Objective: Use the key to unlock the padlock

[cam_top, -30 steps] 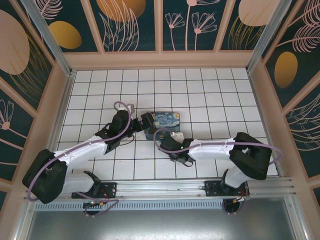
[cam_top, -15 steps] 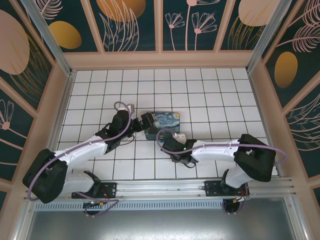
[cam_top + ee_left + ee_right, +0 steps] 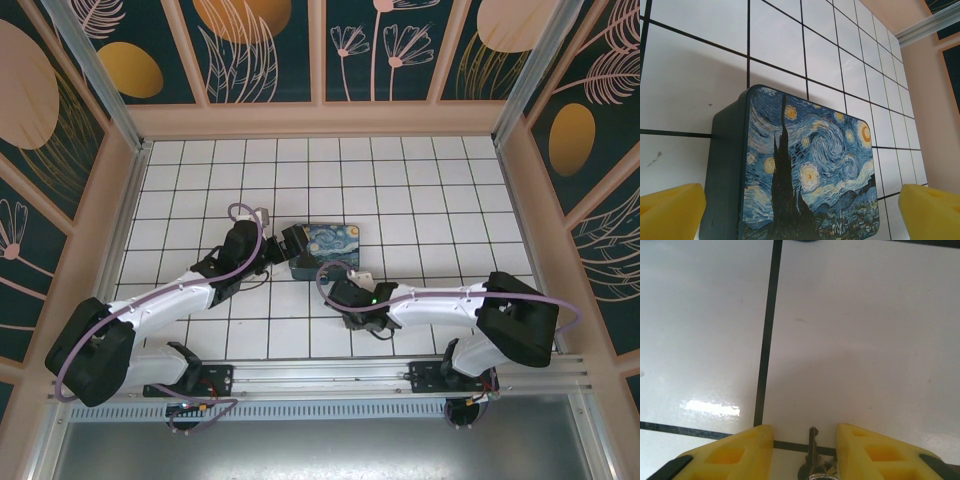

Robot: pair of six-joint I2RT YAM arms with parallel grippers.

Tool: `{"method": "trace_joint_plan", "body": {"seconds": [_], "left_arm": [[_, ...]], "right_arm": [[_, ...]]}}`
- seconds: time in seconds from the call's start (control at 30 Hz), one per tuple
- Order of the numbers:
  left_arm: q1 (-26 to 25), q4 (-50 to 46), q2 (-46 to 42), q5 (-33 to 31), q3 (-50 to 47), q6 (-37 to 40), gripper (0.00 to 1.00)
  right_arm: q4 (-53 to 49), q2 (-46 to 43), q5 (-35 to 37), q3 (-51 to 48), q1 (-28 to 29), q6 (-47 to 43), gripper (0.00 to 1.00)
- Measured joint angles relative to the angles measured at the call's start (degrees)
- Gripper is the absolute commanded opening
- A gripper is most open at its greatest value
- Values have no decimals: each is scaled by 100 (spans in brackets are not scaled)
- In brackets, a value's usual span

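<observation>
The key [image 3: 812, 449] is a thin dull metal piece lying flat on the white tile, blade pointing away, with its ring end at the bottom edge of the right wrist view. My right gripper [image 3: 805, 432] straddles it, yellow fingers [image 3: 740, 452] apart on either side and a gap left to the blade. From above, the right gripper [image 3: 346, 294] is low over the floor just in front of the painted box. My left gripper [image 3: 802, 202] is wide open at the box's left end [image 3: 291, 250]. The padlock is hidden.
The starry-night box [image 3: 335, 240] lies flat on the tiles between the two grippers; its lid [image 3: 810, 165] faces the left wrist camera. White tiled floor [image 3: 420, 190] spreads behind it, bounded by tan walls [image 3: 320, 118] at the back and sides.
The right arm has stretched and shifted a little toward the near edge, and its jaws have widened slightly around the key. The left arm and the box have stayed still.
</observation>
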Motion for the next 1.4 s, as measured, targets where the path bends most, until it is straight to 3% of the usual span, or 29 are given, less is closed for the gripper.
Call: {"method": "trace_joint_plan", "body": {"seconds": [0.33, 0.87, 1.4], "left_arm": [[0, 0, 11, 2, 0, 0, 99], [0, 0, 11, 2, 0, 0, 99], [0, 4, 138, 24, 0, 0, 99]], "right_arm": [[70, 120, -98, 103, 92, -15, 0], [-184, 348, -101, 433, -142, -4, 0], [210, 739, -35, 929, -540, -24, 0]]}}
